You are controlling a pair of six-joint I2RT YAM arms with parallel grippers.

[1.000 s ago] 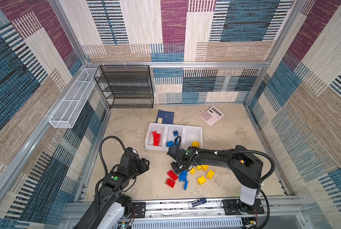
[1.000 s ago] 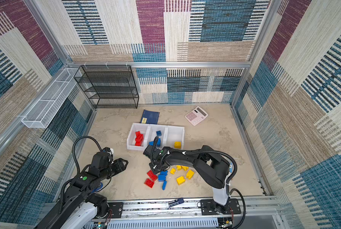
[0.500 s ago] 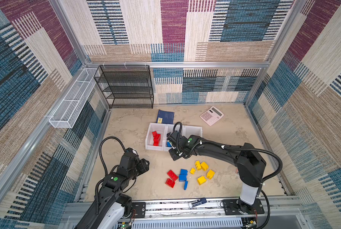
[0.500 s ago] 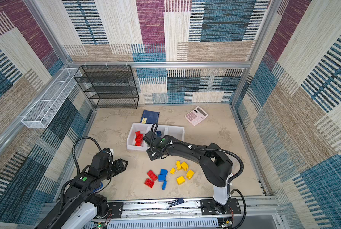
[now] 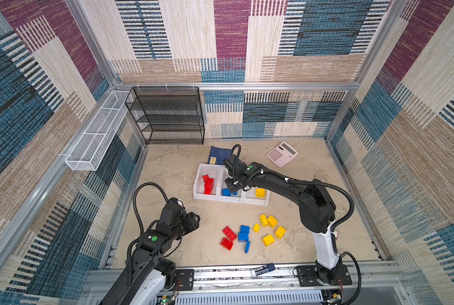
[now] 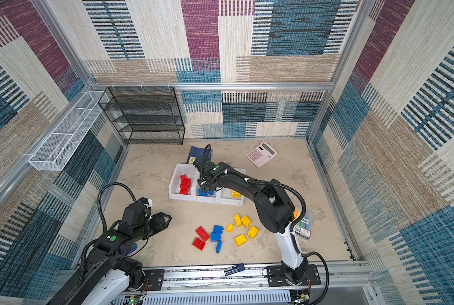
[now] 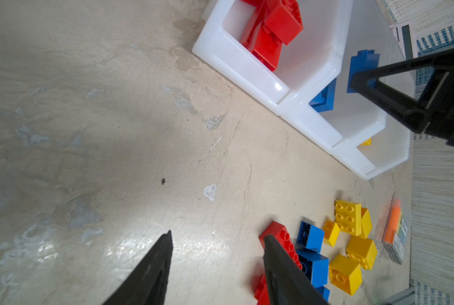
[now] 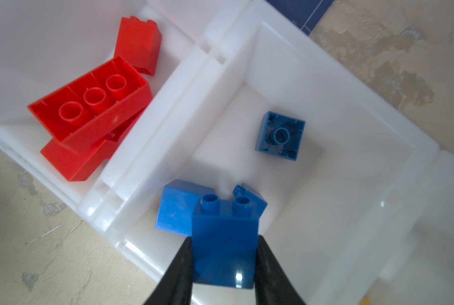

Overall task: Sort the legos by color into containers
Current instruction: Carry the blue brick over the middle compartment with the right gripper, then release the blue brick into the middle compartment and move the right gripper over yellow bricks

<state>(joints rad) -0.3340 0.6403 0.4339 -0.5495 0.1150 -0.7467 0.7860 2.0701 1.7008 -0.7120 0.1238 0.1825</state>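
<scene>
**Top views.** The right pincer point(image 5: 231, 186) reaches across to the bins point(image 5: 206, 196) and hangs over the middle bin point(image 5: 230, 200), which already has blue in it. Red bricks point(image 5: 208, 184) lie in the bin at the left end of the row. One yellow brick point(image 5: 260, 192) lies in the bin at the right end. The wrist hides what the pincer carries. The left pincer point(image 5: 194, 220) sits low near the front, well apart from the bins. Loose bricks point(image 5: 249, 233) in red, blue and yellow lie clustered on the surface point(image 5: 167, 171), so I judge the sort partway done.

**Left wrist view.** The left pincer point(image 7: 218, 235) has its fingers apart with nothing between them. Its tips are over bare surface, just beside the loose cluster.

**Right wrist view.** The right pincer point(image 8: 224, 239) is clamped on a blue brick point(image 8: 224, 245). Both fingers are against its sides, and its studs point away from the camera. Three other blue bricks point(image 8: 280, 136) lie on the floor of the middle bin beneath. Two of them are partly hidden behind the held brick.

**Step in hand, as I read it:** release this brick into the middle bin.
- The brick looks close to the lowered front lip, with a blue brick right under it, so a drop here could glance off and tip out.
- I would move it inward over the free floor between the blue bricks.
- I would keep it low and clear of the wall shared with the red bin.
- I would then part the fingers fully and lift straight up.
</scene>
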